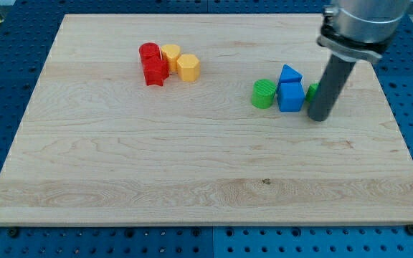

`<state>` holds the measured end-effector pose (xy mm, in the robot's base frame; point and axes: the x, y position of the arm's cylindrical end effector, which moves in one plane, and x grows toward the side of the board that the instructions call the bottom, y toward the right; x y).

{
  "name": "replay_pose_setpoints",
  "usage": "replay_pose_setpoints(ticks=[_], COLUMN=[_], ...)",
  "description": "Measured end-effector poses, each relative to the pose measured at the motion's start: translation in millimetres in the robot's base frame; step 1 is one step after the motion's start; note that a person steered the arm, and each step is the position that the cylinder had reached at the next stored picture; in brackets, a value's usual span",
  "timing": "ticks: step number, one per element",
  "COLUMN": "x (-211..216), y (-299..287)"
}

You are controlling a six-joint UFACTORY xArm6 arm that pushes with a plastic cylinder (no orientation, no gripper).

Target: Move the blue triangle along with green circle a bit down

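Note:
The blue triangle [289,74] sits right of the board's middle, touching a blue cube [290,97] just below it. The green circle [263,94] stands to the left of the blue cube, close beside it. My tip [318,117] rests on the board just right of the blue cube and below-right of the blue triangle. The rod hides most of another green block [312,91] on the cube's right side; its shape cannot be made out.
A cluster at the view's upper left holds a red circle [149,51], a red star-like block [155,71], a yellow heart [171,54] and a yellow hexagon [188,67]. The wooden board [192,172] lies on a blue perforated table.

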<state>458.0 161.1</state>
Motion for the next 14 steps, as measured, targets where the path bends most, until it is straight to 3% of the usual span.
replay_pose_setpoints(ticks=[2, 4, 5, 8, 10, 12, 14], x=[0, -3, -21, -91, -119, -113, -85], y=[-76, -100, -126, -129, -84, 25, 28])
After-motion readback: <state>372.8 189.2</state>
